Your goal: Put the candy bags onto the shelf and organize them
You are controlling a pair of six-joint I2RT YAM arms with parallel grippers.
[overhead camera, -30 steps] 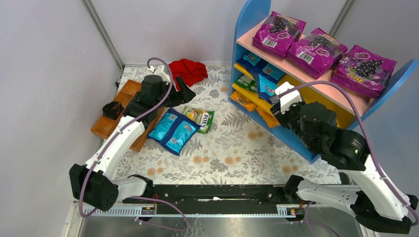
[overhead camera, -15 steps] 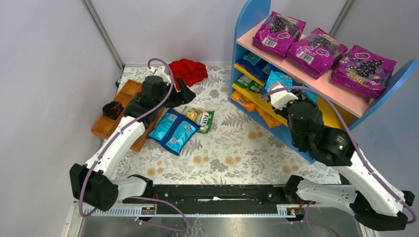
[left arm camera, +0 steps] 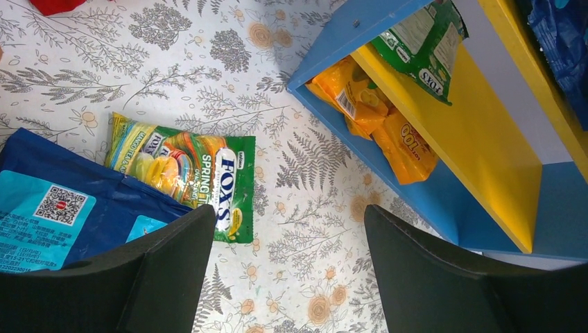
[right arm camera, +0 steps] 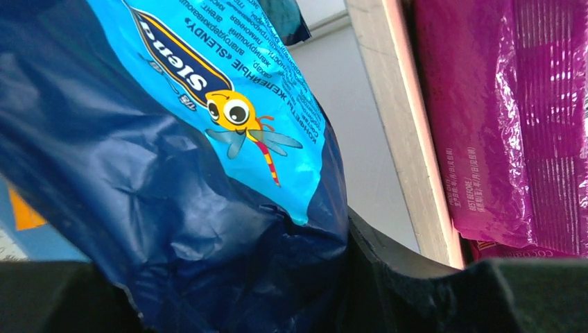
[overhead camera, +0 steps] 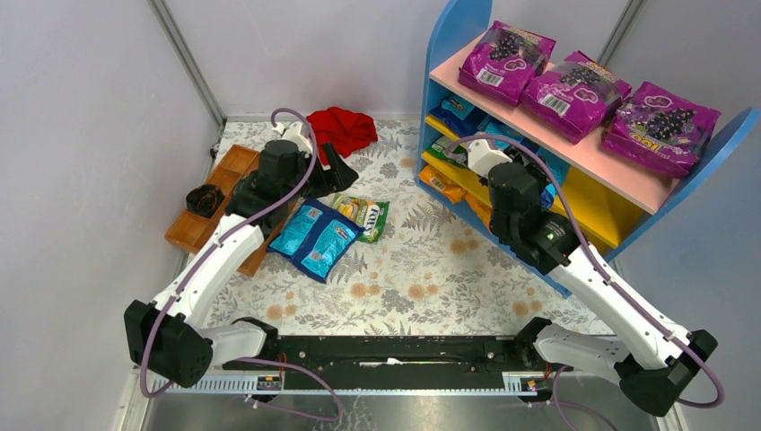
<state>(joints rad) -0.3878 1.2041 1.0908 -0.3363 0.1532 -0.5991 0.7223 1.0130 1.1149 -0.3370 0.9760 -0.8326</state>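
Right arm's moved deeper into the shelf [overhead camera: 446, 54] in the last second, and the blue Slendy bag [right arm camera: 173, 139] came along. The right gripper [right arm camera: 229, 298] is clamped on that bag, holding it up just below the pink top board [right arm camera: 392, 104] with the magenta grape bags [right arm camera: 499, 125] above. My guess is it's headed for the tier with the other blue packs, to keep colours grouped. Orange bags [left arm camera: 378, 114] already lie on the bottom board. The left gripper [left arm camera: 288, 277] hangs spread wide and empty over the green Fox's bag [left arm camera: 184, 173] and the blue bag [overhead camera: 314, 238] on the table, probably the next pick.
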